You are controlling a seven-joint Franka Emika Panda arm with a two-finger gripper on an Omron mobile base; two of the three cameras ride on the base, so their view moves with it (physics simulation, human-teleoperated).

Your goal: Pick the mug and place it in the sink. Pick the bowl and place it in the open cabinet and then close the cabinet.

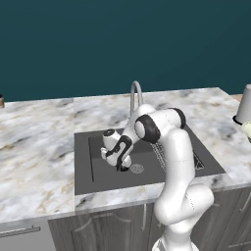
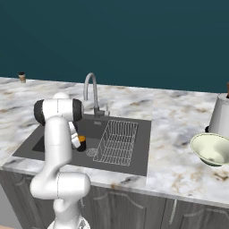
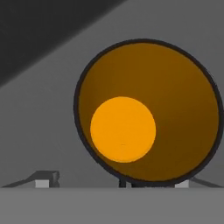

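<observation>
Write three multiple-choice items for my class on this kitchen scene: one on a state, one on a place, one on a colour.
1. The bowl lies:
A) upside down
B) open side up on the counter
C) on its side

2. The mug stands:
A) in the bowl
B) on the counter
C) in the sink, by the drain

3. The mug's inside is:
A) white
B) green
C) orange

Key:
1 B, its pale hollow faces up in the right base view.
2 C, it sits on the dark basin floor under the arm.
3 C, the hand view looks straight into its orange inside.
</observation>
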